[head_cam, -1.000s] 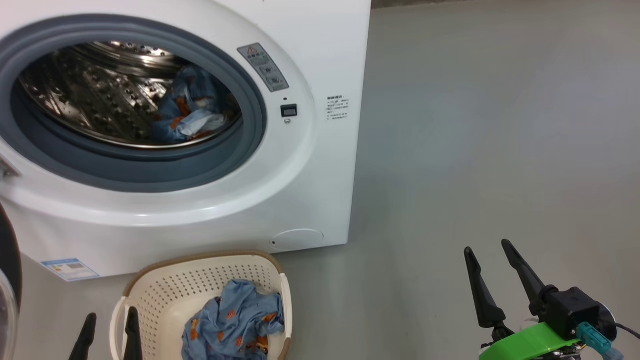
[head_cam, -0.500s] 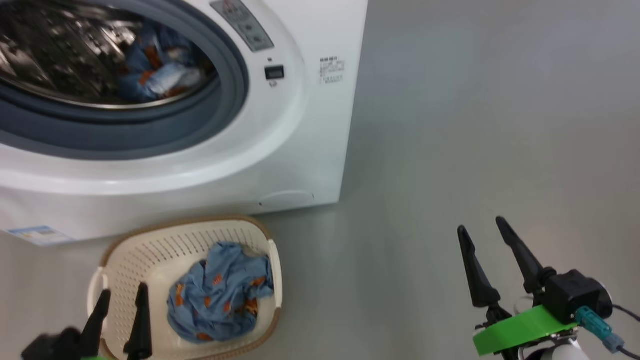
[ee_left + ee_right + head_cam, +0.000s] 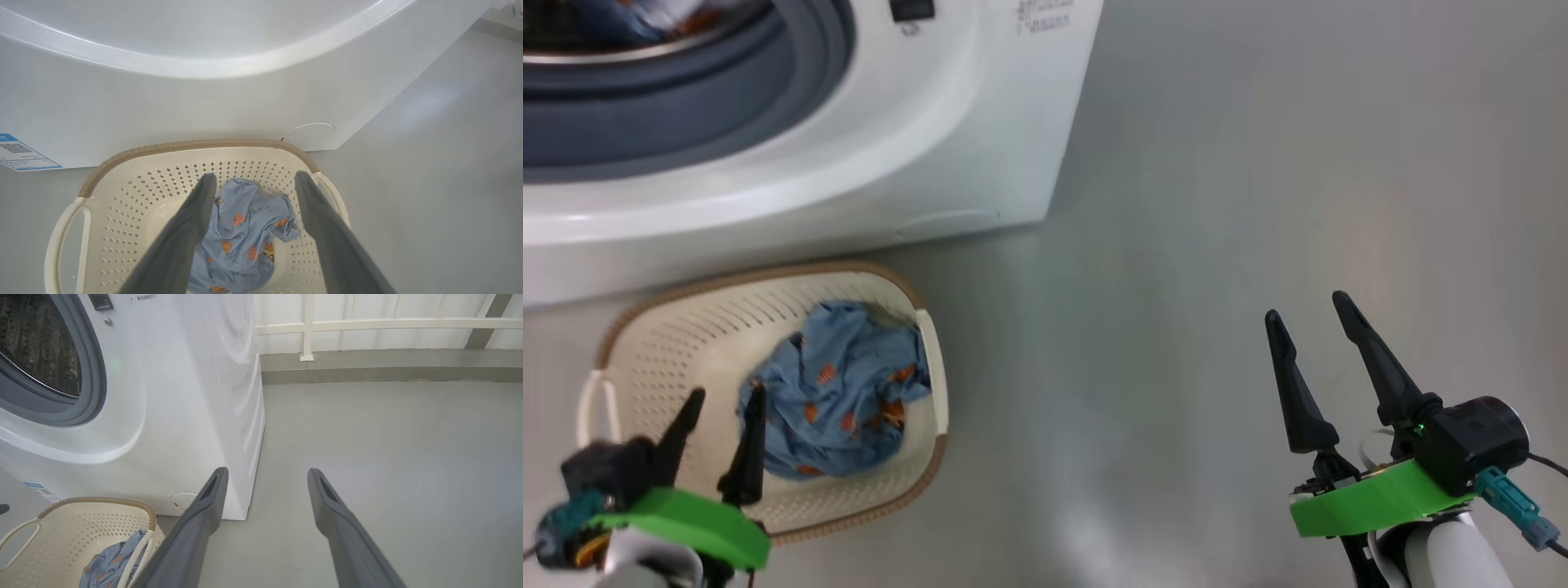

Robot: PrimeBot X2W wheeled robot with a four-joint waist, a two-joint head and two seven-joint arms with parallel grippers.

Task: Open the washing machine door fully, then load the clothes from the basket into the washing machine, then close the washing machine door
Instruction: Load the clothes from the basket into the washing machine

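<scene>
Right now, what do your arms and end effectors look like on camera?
Both match: the left end effector and right end effector each have two long, tapering dark fingers on a bright green bracket. Beside the right one sits a black housing with a teal connector and dark cable; the forearm is pale.

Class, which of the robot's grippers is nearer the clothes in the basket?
Left. The left gripper hovers open over the basket, just beside the clothes; the right gripper is well off to the side, over the floor.
</scene>
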